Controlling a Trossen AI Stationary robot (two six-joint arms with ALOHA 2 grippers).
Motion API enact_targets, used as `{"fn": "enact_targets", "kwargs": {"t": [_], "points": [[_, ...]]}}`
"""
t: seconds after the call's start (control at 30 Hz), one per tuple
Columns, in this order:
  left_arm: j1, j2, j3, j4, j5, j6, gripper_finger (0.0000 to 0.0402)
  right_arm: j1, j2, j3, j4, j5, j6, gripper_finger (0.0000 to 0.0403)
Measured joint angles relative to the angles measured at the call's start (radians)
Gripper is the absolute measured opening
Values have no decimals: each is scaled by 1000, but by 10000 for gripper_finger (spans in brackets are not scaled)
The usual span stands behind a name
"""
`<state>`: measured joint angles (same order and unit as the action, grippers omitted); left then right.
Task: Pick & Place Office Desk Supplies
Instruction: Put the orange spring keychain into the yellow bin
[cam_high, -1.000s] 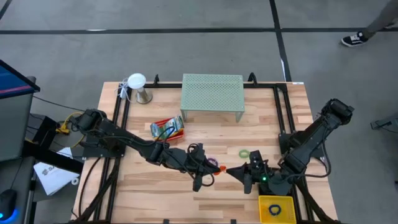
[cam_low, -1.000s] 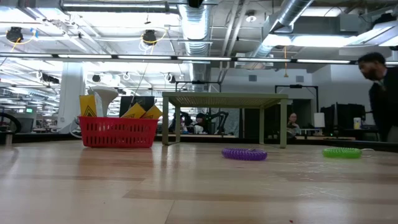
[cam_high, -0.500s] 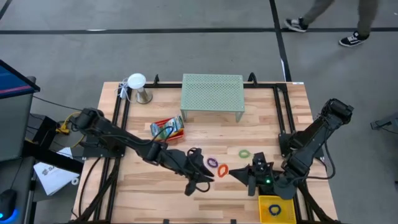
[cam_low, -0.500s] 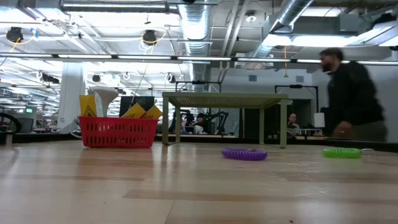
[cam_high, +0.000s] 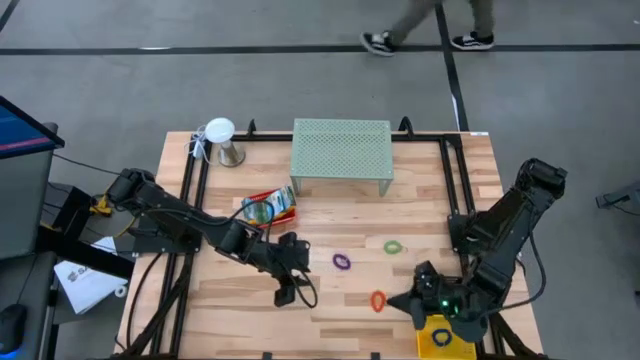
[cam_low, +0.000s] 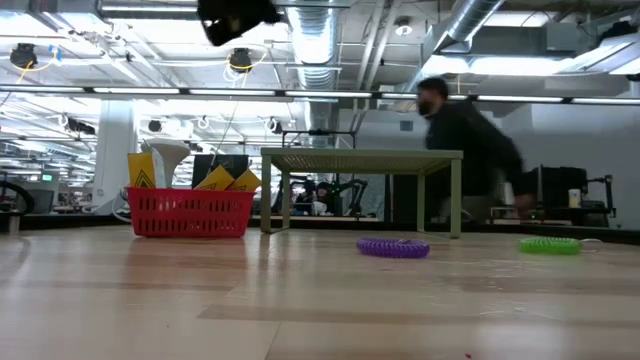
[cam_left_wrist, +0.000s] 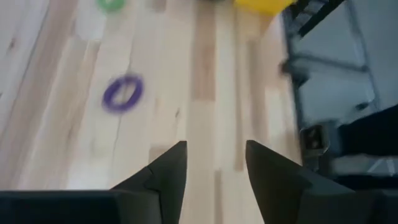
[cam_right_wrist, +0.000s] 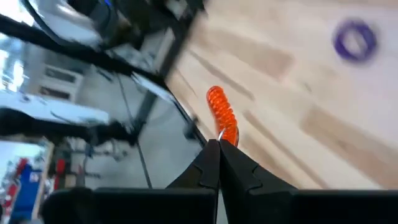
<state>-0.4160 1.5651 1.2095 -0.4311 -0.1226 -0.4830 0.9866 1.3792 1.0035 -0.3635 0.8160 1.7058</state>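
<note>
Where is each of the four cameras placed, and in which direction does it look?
High: above the table, looking straight down; both arms, left gripper, right gripper.
Low: at table-top height, looking level across to the shelf; a dark arm part at top.
Left wrist: on the left arm, looking past its open fingers at bare table.
Right wrist: past its shut fingers, holding the orange loop.
Shared: the purple loop shows in all four.

open: bare wood around purple loop (cam_high: 342, 261) | blocked: mesh shelf (cam_high: 341, 148) rear, red tray (cam_high: 268, 207) left
</note>
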Motion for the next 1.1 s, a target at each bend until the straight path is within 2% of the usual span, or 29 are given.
{"fn": "enact_targets", "kwargs": {"t": [0.17, 0.3, 0.5, 0.67, 0.87, 1.1], "points": [[-6, -4, -1, -78, -12, -16, 161, 45, 17, 0, -125, -174, 158, 0], [-12, -4, -40, -40, -19, -52, 161, 87, 34, 4, -201, -320, 259, 0], [-38, -4, -148, 84, -25, -143, 161, 170, 34, 36, -299, -397, 396, 0], [-57, -4, -257, 245, -24, -233, 162, 239, 34, 61, -416, -532, 512, 0], [-61, -4, -360, 406, -26, -320, 159, 254, 35, 60, -483, -606, 549, 0], [-61, -4, -377, 431, -26, -337, 160, 239, 35, 60, -482, -615, 539, 0]]}}
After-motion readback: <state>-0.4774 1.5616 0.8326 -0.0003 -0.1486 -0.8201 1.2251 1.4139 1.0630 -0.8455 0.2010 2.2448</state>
